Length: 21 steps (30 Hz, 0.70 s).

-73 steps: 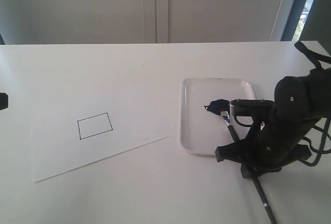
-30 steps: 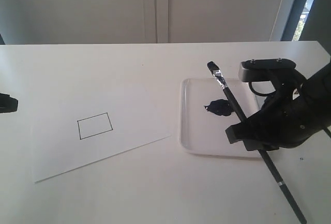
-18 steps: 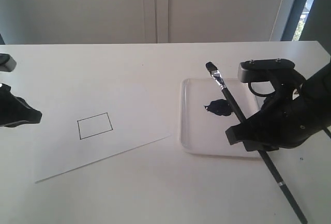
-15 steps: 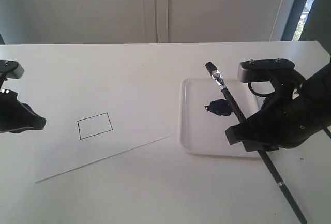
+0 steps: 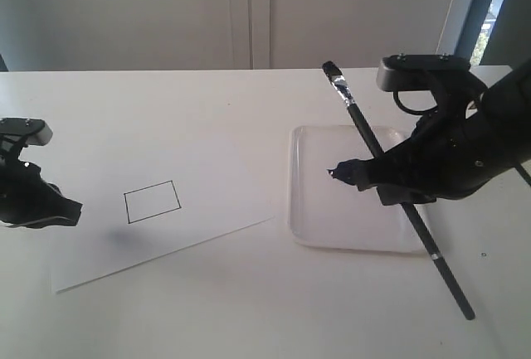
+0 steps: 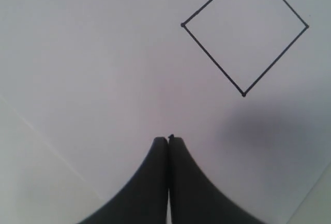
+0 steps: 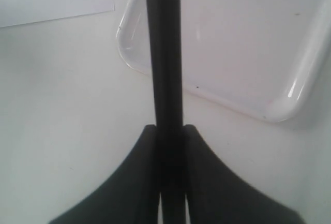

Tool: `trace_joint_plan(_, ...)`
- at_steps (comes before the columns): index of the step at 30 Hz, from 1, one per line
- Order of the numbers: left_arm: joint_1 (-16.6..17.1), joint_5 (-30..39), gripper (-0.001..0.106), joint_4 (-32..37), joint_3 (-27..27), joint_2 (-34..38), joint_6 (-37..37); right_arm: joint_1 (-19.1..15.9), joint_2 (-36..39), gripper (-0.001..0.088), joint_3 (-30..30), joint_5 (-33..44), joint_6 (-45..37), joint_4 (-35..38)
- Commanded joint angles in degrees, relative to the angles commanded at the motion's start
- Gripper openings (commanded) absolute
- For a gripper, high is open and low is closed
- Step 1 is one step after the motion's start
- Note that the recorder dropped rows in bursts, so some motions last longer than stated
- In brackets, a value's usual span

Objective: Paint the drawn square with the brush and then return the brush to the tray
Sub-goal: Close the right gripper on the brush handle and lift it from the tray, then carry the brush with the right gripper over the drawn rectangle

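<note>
The drawn square is a blank black outline on the white paper. My right gripper is shut on the brush, which it holds lifted and slanted above the white tray, bristles up toward the far left. A dark paint blob lies in the tray. My left gripper is shut and empty, low over the paper's left edge, just left of the square.
The white table carries the paper on the left and the tray on the right. A wall and a window frame stand behind the far edge.
The right gripper has lifted the brush out of the tray and shifted it up and slightly left. The left gripper has come in from the left edge toward the paper.
</note>
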Motion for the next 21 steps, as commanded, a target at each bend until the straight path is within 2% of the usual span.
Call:
trace_joint_plan(8, 0.0, 0.3, 0.0, -1.2, -0.2, 2.3, -0.7, 0.0, 2.8, 0.0, -1.6, 1.9, -0.2, 0.9)
trace_joint_plan(16, 0.0, 1.1, 0.0, -1.2, -0.2, 4.0, -0.7, 0.0, 5.4, 0.0, -1.7, 4.6, -10.4, 12.0)
trace_joint_plan(21, 0.0, 1.1, 0.0, -2.1, -0.2, 5.1, -0.7, 1.0, 7.3, 0.0, -3.6, 5.9, -12.7, 12.5)
